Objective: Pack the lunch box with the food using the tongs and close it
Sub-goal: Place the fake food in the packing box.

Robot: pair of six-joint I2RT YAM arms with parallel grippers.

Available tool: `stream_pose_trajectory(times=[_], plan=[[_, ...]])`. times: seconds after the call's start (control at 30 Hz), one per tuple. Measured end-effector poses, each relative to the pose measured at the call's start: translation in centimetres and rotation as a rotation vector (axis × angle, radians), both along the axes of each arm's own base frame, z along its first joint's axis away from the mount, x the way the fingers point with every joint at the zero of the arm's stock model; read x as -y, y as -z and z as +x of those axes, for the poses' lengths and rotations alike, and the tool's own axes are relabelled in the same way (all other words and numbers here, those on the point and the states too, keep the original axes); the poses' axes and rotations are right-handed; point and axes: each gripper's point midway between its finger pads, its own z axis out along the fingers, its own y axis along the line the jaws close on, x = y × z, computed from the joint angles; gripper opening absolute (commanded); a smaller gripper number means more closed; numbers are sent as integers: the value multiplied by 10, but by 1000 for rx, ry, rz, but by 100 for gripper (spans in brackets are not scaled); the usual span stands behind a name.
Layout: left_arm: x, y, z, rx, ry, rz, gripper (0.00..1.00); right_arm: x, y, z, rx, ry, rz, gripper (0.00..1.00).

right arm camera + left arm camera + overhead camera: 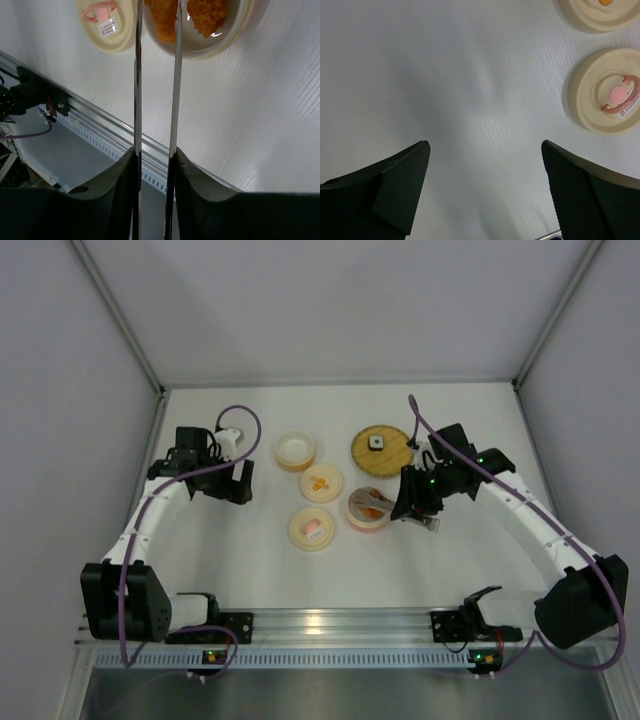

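Observation:
My right gripper (156,152) (408,502) is shut on the tongs (177,75), one finger pressing each slim metal arm. The arms run forward over a cream lunch box bowl (235,37) (352,520) that holds orange food chunks (210,12) (372,508). The tips are cut off by the top edge of the right wrist view. A tiny white-and-dark cube (376,441) lies on the woven plate (395,458) behind. My left gripper (485,147) (237,483) hovers open over bare table at the left, holding nothing.
An empty cream bowl (295,450) stands at the back centre. A lid with an orange mark (321,483) (600,12) and a lid with a pink handle (312,528) (612,90) (107,22) lie flat between the arms. The aluminium rail (320,625) borders the near edge.

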Motion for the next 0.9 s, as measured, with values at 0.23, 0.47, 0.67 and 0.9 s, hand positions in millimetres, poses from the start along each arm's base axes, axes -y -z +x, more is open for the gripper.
stream_pose_trajectory(times=[0.23, 0.47, 0.67, 0.9], plan=[[0, 0, 0, 0, 0, 0, 98, 5, 9, 3, 3, 11, -34, 32], [-1, 4, 1, -14, -1, 3, 98, 0, 19, 4, -19, -20, -54, 56], [-1, 7, -1, -20, -3, 7, 98, -3, 10, 8, 12, -35, -45, 55], [-1, 7, -1, -20, -3, 7, 98, -6, -18, 21, 131, -63, -22, 37]])
